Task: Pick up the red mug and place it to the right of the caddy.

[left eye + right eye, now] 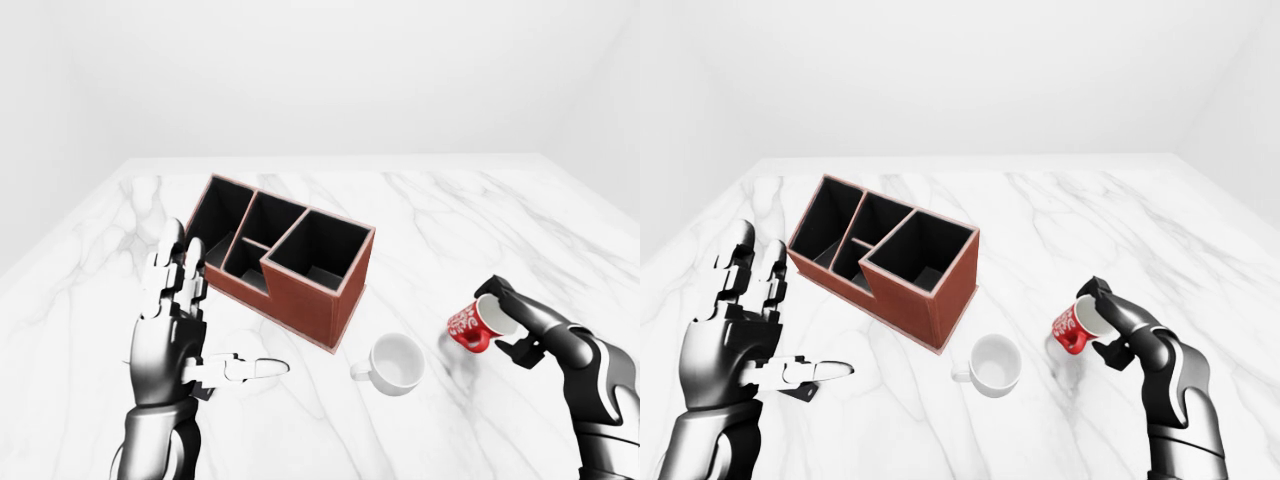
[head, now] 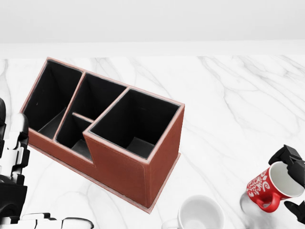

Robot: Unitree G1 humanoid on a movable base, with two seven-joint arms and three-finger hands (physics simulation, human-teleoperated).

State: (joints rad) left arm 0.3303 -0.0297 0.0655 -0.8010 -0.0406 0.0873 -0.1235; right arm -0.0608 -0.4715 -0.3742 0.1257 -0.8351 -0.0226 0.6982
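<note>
The red mug [image 2: 265, 187] with a white ornamental pattern hangs tilted just above the marble table [image 1: 450, 225], its shadow below it. My right hand [image 1: 507, 322] is shut on the mug, fingers wrapped over its rim and body, at the lower right of the left-eye view. The brown caddy [image 1: 305, 292], with black compartments, stands at an angle left of the mug, well apart from it. At the lower left of that view my left hand [image 1: 186, 318] is raised, open and holding nothing.
A white mug [image 1: 396, 362] stands on the table between the caddy's near corner and the red mug. The table's far edge [image 1: 330, 158] meets a plain white wall.
</note>
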